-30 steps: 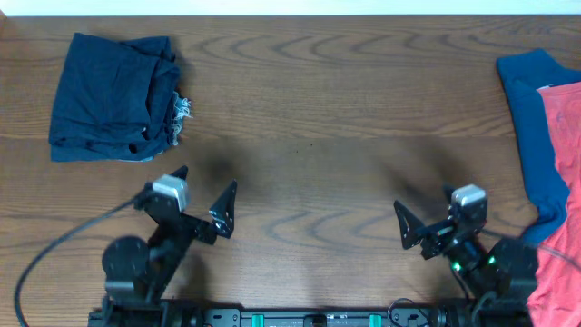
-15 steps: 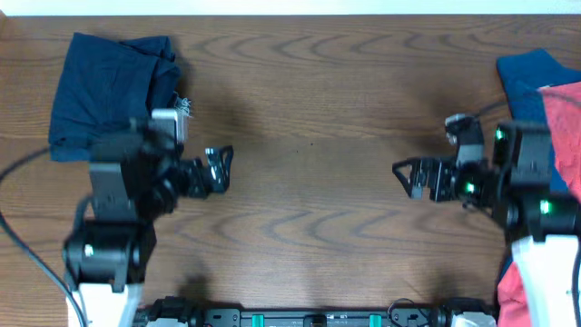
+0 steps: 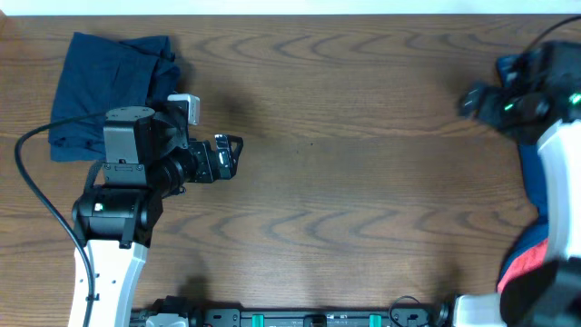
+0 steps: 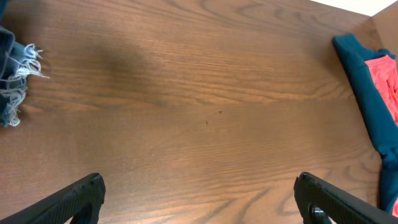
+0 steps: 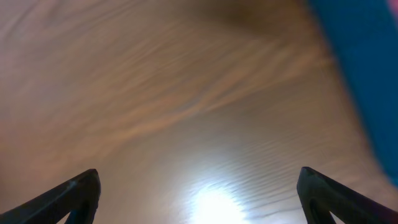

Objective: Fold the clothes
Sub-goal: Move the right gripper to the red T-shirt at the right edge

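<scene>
Table (image 3: 345, 182), wood grain, bare in the middle.

Left gripper (image 3: 227, 156): over the left part of the table, pointing right. In the left wrist view both fingers (image 4: 74, 199) sit at the lower corners, wide apart, with only table between them. It holds nothing.

Right gripper (image 3: 472, 98): far right, near the far edge; blurred from overhead. The right wrist picture is smeared too, yet I make out both fingers (image 5: 68, 196) spread wide with bare wood between. It holds nothing.

Clothes:
- Dark navy folded garment (image 3: 109, 91) at far left, just beyond the left arm's wrist. Its frayed pale edge (image 4: 15, 62) faces the table's middle.
- Blue garment (image 3: 537, 186) along the right edge, running near to far. The right arm covers much of it from overhead.
- Coral-red garment (image 4: 384, 71) lies on top of the blue one, towards the right edge. From overhead I see only a patch of it at near right, beside the right arm. I cannot make out any print or label.

Neither gripper touches any cloth.
</scene>
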`<control>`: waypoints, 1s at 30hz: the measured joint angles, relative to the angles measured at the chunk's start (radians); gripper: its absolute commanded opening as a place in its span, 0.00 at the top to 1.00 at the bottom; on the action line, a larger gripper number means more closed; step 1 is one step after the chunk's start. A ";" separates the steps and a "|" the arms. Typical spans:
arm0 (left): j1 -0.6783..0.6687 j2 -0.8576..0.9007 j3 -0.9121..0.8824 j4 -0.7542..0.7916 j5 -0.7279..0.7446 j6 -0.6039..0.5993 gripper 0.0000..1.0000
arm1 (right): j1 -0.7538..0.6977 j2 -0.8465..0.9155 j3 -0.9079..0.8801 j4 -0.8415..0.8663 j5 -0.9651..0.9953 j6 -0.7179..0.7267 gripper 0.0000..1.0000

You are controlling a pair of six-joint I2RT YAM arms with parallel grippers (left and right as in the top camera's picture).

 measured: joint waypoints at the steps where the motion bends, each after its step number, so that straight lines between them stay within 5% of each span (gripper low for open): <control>1: 0.000 0.000 0.000 0.000 0.003 0.000 0.02 | -0.032 0.033 0.022 0.002 0.019 0.013 0.08; 11: 0.000 0.000 0.000 -0.003 0.003 0.000 0.02 | -0.334 0.298 0.059 0.039 0.070 0.072 0.17; 19: 0.000 0.000 0.000 -0.007 0.003 0.000 0.02 | -0.434 0.401 0.059 0.058 0.094 0.033 0.36; 22: 0.000 0.000 0.000 -0.016 0.003 0.000 0.02 | -0.470 0.428 0.059 0.059 0.063 0.011 0.49; 25: 0.000 0.000 0.000 -0.021 0.004 0.000 0.02 | -0.486 0.459 0.059 0.069 -0.014 -0.032 0.79; 30: 0.000 0.000 0.000 -0.024 0.006 0.000 0.02 | -0.473 0.476 0.059 0.095 -0.308 -0.179 0.94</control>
